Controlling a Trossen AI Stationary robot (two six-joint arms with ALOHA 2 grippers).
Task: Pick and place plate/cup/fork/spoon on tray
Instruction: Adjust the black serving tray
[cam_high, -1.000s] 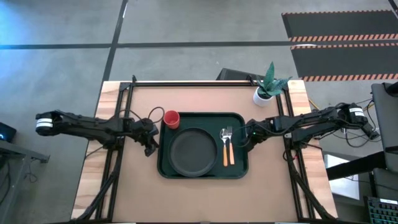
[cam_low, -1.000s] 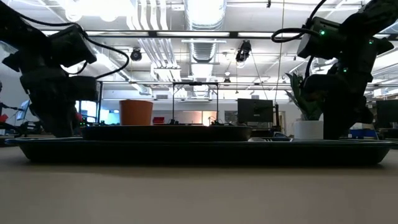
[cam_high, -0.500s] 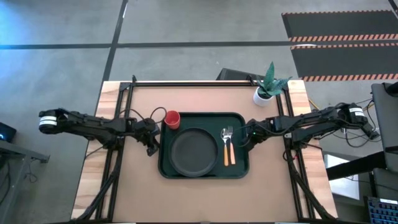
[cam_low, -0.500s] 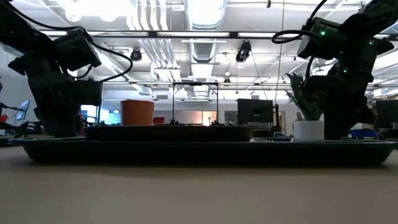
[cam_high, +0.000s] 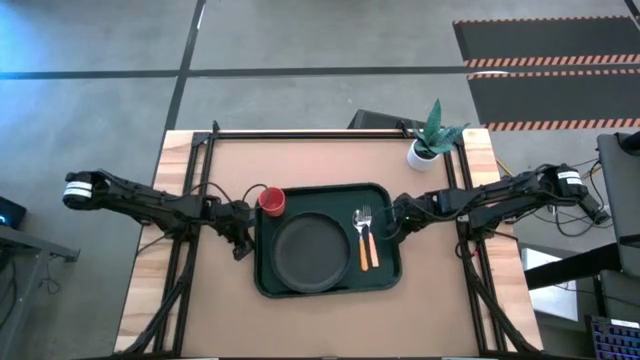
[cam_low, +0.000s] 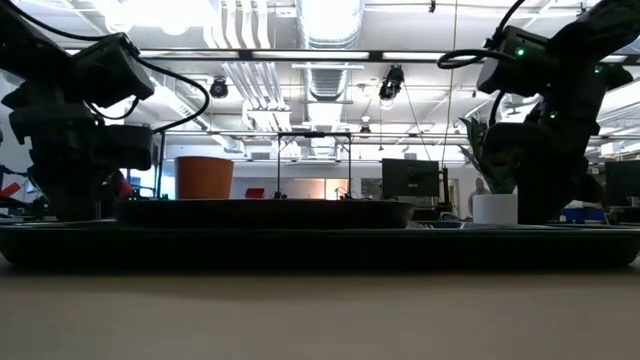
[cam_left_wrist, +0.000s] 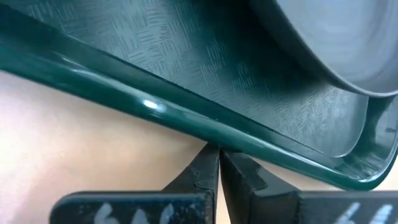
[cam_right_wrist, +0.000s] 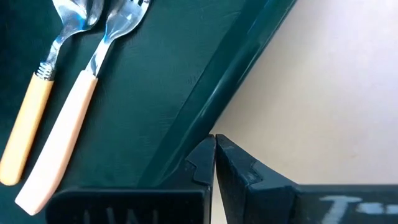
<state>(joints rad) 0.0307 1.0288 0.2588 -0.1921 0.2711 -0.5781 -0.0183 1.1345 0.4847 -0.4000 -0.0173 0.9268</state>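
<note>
The dark green tray (cam_high: 385, 280) lies on the table a little askew. On it rest the dark plate (cam_high: 312, 250), the red cup (cam_high: 271, 200) in the far left corner, and the spoon (cam_high: 361, 238) and fork (cam_high: 371, 236) side by side at the right. My left gripper (cam_high: 243, 242) is shut at the tray's left rim. My right gripper (cam_high: 392, 226) is shut at the tray's right rim. In the right wrist view the spoon (cam_right_wrist: 28, 118) and fork (cam_right_wrist: 68, 118) lie just inside the rim. My left gripper is shut, and its fingertips (cam_left_wrist: 208, 163) meet the outer side of the tray's left rim (cam_left_wrist: 186, 121); they point steeply down, leaning in from the table's left. My right gripper is shut, and its fingertips (cam_right_wrist: 202, 155) meet the outer side of the tray's right rim (cam_right_wrist: 217, 93); they point steeply down, leaning in from the table's right. The tray lies flat on the table.
A white pot with a green plant (cam_high: 428, 140) stands at the far right, behind my right arm. Bare brown table lies in front of the tray (cam_high: 320, 325) and behind it (cam_high: 320, 155). Black frame rails run along both table sides.
My left gripper has gone toward the table's near edge, staying at the tray's left rim. The tray's left end has slid nearer with it, so the tray has turned a little. The cup and plate have ridden along on it. The right end has hardly moved.
</note>
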